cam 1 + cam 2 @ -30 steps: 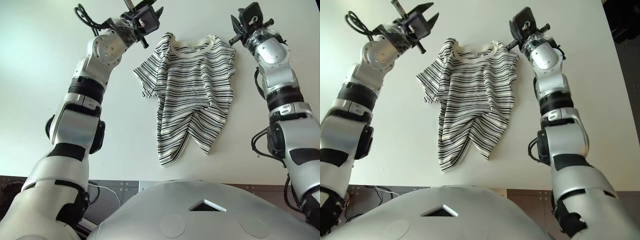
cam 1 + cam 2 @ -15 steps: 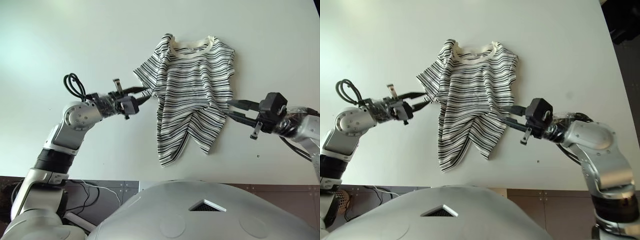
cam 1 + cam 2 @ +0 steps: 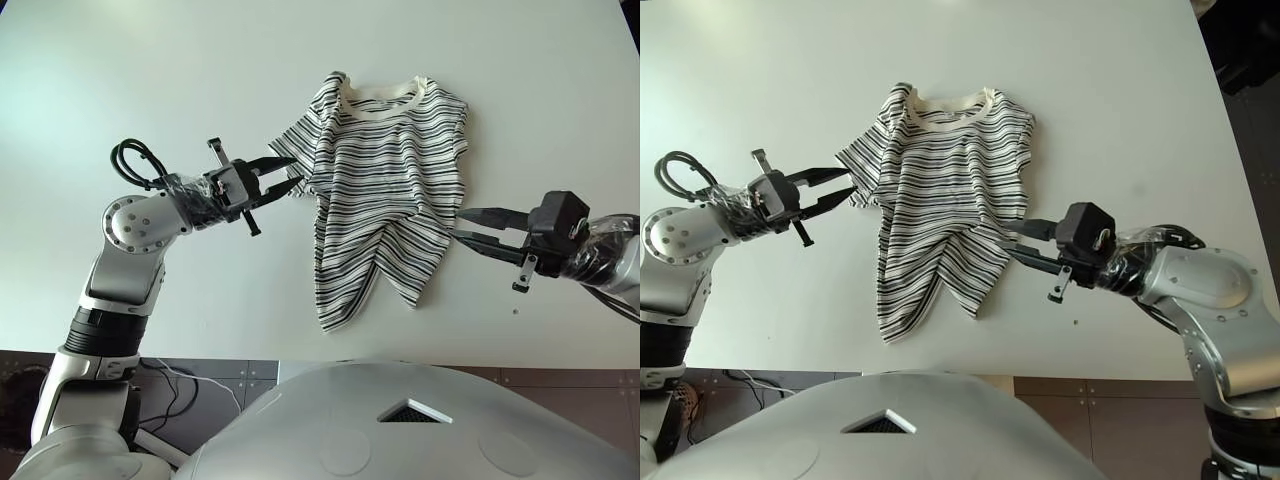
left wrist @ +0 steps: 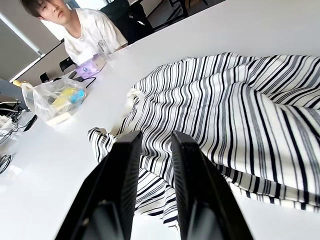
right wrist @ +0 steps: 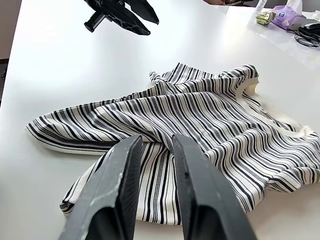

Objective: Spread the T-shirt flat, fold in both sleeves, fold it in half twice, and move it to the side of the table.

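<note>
The black-and-white striped T-shirt (image 3: 385, 190) with a cream collar lies rumpled mid-table, collar at the far end and hem bunched at the near end. One sleeve (image 3: 290, 150) sticks out on the left. My left gripper (image 3: 290, 172) is open, its tips just short of that sleeve, which lies beyond the tips of this gripper (image 4: 156, 137) in the left wrist view. My right gripper (image 3: 460, 225) is open at the shirt's right edge near the lower body, well above the table. In the right wrist view its fingers (image 5: 125, 180) point at the striped cloth (image 5: 200, 115).
The white table (image 3: 150, 60) has bare room on both sides of the shirt. At the far end, past the collar, lie a plastic bag (image 4: 55, 100) with items, a purple pack (image 4: 90, 65) and cables (image 4: 10, 130); a person sits beyond.
Both arms swung back from the collar end to the shirt's sides. Over the last half second the left gripper rose towards the sleeve, and the right gripper drew slightly away to the right.
</note>
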`<state>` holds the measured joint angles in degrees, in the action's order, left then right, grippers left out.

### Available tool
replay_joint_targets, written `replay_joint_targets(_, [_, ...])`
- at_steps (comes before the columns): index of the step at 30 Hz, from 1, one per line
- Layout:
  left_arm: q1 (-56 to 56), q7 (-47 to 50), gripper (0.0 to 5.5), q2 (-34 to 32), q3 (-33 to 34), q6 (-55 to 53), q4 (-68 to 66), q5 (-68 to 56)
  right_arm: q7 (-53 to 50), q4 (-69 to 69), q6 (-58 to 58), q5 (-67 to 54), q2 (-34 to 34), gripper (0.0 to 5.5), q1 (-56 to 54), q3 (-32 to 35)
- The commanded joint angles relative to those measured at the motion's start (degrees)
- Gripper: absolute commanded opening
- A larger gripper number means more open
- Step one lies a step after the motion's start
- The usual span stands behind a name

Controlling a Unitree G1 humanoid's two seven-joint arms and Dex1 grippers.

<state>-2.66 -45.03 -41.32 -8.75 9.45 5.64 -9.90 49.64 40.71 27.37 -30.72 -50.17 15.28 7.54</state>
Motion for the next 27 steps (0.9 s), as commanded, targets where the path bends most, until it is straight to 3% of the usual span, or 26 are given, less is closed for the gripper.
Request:
replay_joint_targets(1, [-5.8,5.4,1.05,4.7,-3.5,1.5,-5.9,10.0,-0.5,-1.1,-0.7,2.2,0.2,1.1,-2.7,-1.8])
replay_joint_targets(7, [-11.9,13.7,1.05,9.2,-9.2,5.6,-19.9,25.0,-0.9,-3.0,-2.4,6.4,0.9,1.1,-6.3,-6.2])
replay_joint_targets(14, [-7.1,9.9,1.05,4.4,-15.1,11.2,-25.5,32.5,-1.1,-3.9,-3.1,7.1,1.2,1.1,-7.1,-5.9])
replay_joint_targets(27, [-16.3,8.5,1.05,-4.7,-17.7,20.2,-44.5,38.6,-1.6,-4.4,-2.7,7.1,1.4,1.1,-5.4,-3.0])
